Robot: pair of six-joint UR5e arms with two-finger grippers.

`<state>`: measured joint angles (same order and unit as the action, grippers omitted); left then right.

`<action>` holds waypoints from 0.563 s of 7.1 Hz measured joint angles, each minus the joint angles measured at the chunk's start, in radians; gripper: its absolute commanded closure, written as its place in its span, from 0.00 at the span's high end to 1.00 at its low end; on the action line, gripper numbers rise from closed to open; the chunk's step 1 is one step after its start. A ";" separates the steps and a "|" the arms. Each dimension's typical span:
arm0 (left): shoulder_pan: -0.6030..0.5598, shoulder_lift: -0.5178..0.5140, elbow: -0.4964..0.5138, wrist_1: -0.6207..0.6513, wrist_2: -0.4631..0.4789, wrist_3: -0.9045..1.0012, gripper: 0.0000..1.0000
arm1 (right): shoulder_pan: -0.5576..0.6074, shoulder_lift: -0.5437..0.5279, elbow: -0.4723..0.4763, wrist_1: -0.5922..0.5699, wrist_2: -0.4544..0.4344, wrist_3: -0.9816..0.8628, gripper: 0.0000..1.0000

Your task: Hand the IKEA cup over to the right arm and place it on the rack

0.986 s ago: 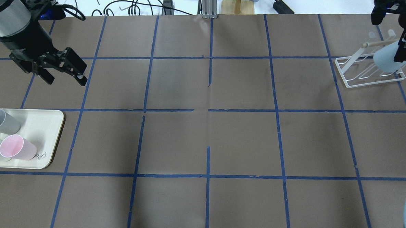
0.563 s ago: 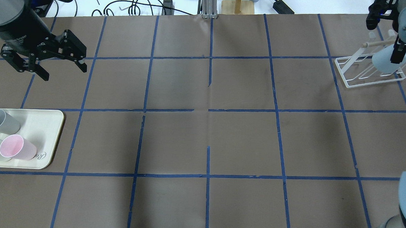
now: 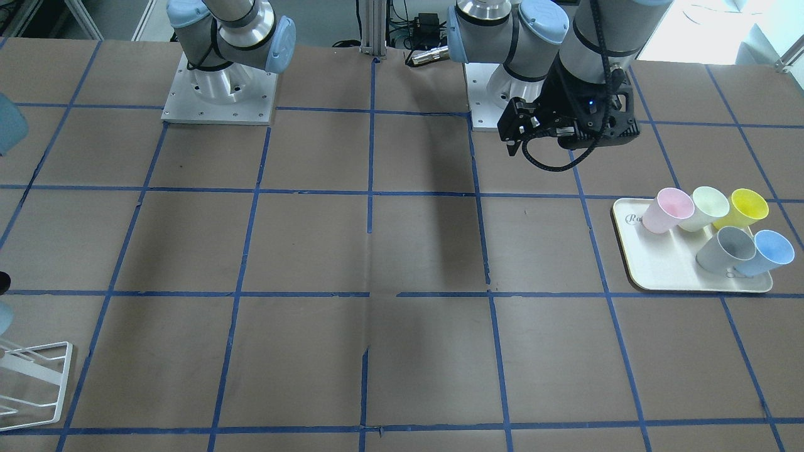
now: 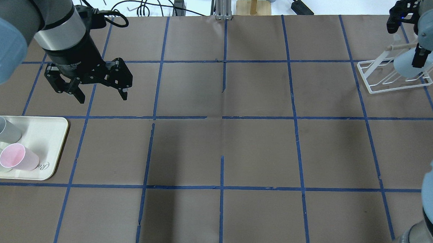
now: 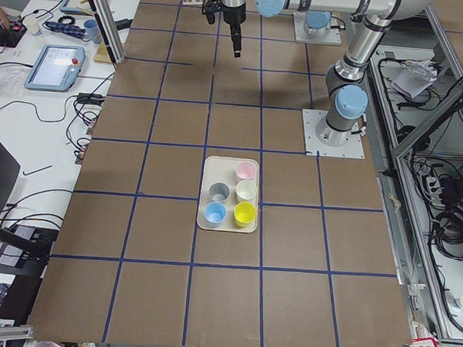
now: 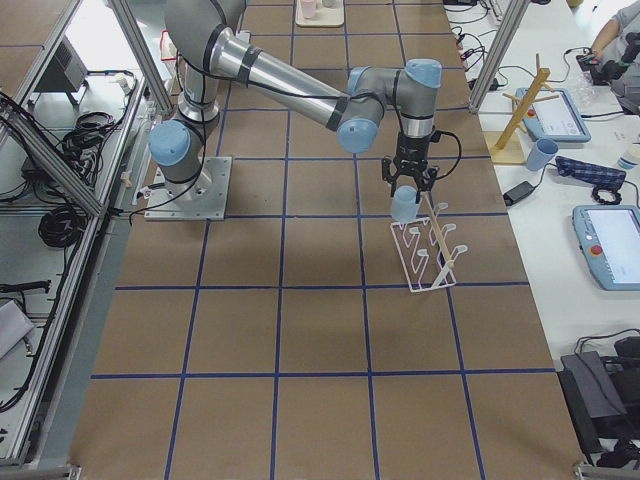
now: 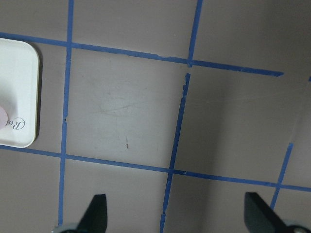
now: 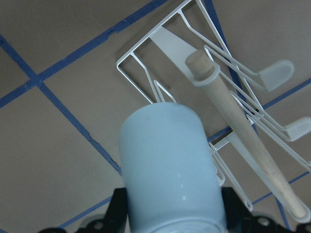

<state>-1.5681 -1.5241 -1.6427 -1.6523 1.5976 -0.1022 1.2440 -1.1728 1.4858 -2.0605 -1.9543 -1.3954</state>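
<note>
The smooth cream tray [image 4: 51,140] sits at the near left edge of the bench [image 4: 259,152]. Beyond it the left end effector [image 4: 102,96] hangs spread wide over open brown paper. Far right, the right end effector [image 6: 408,188] clamps the smooth tapered IKEA cup [image 8: 170,165] over the thin white wire rack [image 4: 377,90].

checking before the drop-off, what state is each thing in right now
IKEA cup, held over the rack, not released
right gripper, shut on the IKEA cup
left gripper, open and empty
rack, standing, pegs bare
tray, holding five upright cups
</note>
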 measured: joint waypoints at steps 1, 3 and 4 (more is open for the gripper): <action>-0.006 0.012 -0.019 0.009 -0.001 0.025 1.00 | 0.000 0.007 0.003 -0.025 0.015 0.002 1.00; 0.004 0.023 -0.034 0.014 -0.014 0.097 1.00 | -0.002 0.025 0.000 -0.057 0.035 0.003 1.00; 0.013 0.026 -0.031 0.015 -0.029 0.112 1.00 | -0.002 0.026 -0.004 -0.061 0.038 0.004 1.00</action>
<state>-1.5551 -1.4979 -1.6738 -1.6375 1.5682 0.0095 1.2421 -1.1473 1.4813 -2.1216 -1.9162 -1.3909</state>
